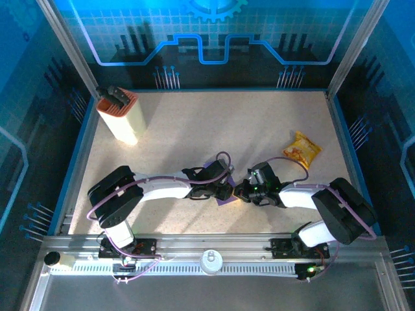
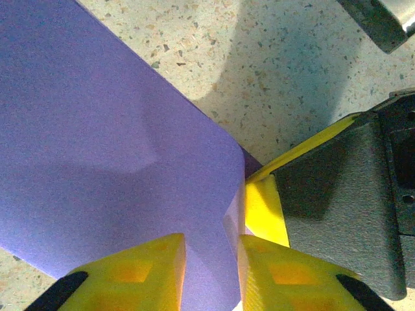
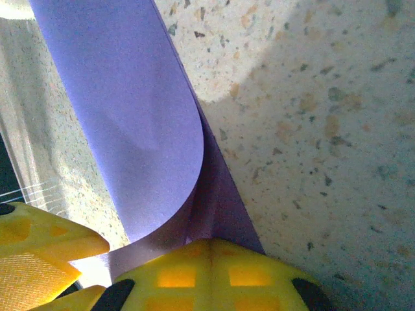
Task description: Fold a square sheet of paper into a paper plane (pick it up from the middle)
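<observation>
- Left claw clamped on the square sheet of paper; right claw pinched on its fold.
- Snack packet beyond right claw, box beyond left, well apart.

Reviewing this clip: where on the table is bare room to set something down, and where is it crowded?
Bare tabletop spans the back middle, between the cream-and-orange box and the snack packet. The far right corner behind the packet is also free. Crowded: front centre, where the left gripper and right gripper meet on the square sheet of paper.
</observation>
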You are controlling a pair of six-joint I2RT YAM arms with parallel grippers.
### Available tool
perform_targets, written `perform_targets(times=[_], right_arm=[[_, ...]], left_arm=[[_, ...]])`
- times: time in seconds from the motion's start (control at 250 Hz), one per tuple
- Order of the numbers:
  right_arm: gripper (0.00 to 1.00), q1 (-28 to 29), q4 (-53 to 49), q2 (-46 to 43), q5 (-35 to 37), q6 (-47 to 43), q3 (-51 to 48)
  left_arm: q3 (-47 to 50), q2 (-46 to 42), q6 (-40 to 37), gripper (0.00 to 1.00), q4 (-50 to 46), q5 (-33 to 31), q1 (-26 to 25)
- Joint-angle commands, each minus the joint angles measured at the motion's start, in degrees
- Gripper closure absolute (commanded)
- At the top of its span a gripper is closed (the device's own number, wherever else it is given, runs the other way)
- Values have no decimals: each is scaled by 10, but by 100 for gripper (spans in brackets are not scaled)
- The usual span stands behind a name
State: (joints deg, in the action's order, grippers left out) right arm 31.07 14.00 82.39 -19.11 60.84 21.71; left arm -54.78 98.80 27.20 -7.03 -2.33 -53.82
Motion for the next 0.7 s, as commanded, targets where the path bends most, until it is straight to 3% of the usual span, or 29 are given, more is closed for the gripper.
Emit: perform_targets(times=[0.0,0.695], right_arm=[[93,-3,-40,-2,5,-5,-12],[93,-9,-37,-10,2,-2,-18]], left_arm=[[-21,16,15,70,-3,6,4],[-17,36,31,75,36,78,17]])
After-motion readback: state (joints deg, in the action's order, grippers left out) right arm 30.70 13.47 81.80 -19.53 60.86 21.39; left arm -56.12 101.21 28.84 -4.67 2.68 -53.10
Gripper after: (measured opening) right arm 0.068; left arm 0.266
